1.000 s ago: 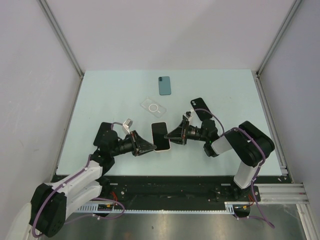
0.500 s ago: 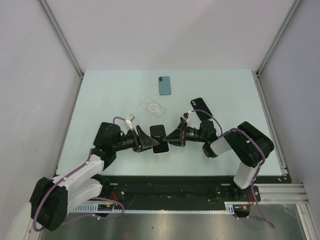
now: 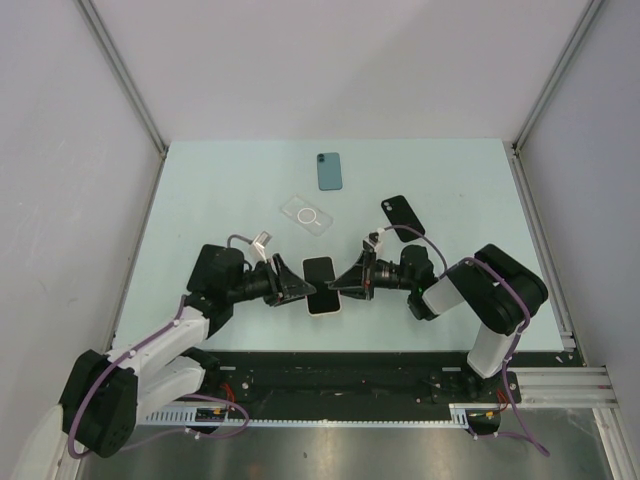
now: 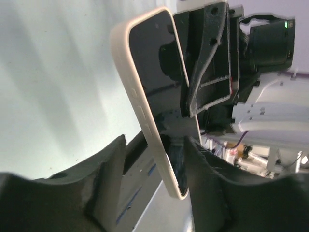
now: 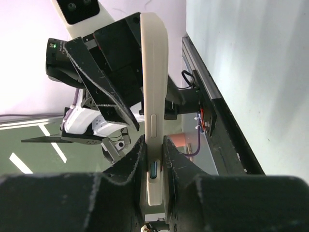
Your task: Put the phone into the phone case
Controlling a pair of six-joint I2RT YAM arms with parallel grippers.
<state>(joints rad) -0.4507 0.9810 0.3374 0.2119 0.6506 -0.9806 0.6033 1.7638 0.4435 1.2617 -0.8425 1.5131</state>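
Observation:
A cream-edged phone [image 3: 320,285] with a dark screen hangs above the table's near middle, between both grippers. My right gripper [image 3: 345,284] is shut on its right edge; in the right wrist view the fingers [image 5: 136,157] pinch the phone [image 5: 153,72] on both faces. My left gripper [image 3: 297,289] straddles the phone's left edge and stands open. In the left wrist view the phone [image 4: 149,87] leans against the right finger, with a gap to the left finger [image 4: 113,159]. The clear phone case [image 3: 306,213] with a ring on it lies flat farther back.
A teal phone [image 3: 329,171] lies near the far edge, and a black phone [image 3: 402,216] lies right of the case. Grey walls enclose the pale table [image 3: 200,200]. A black rail [image 3: 340,370] runs along the near edge.
The left gripper has let go of the phone, its jaws now apart around the edge. The phone, still in the right gripper, has shifted slightly toward the near edge.

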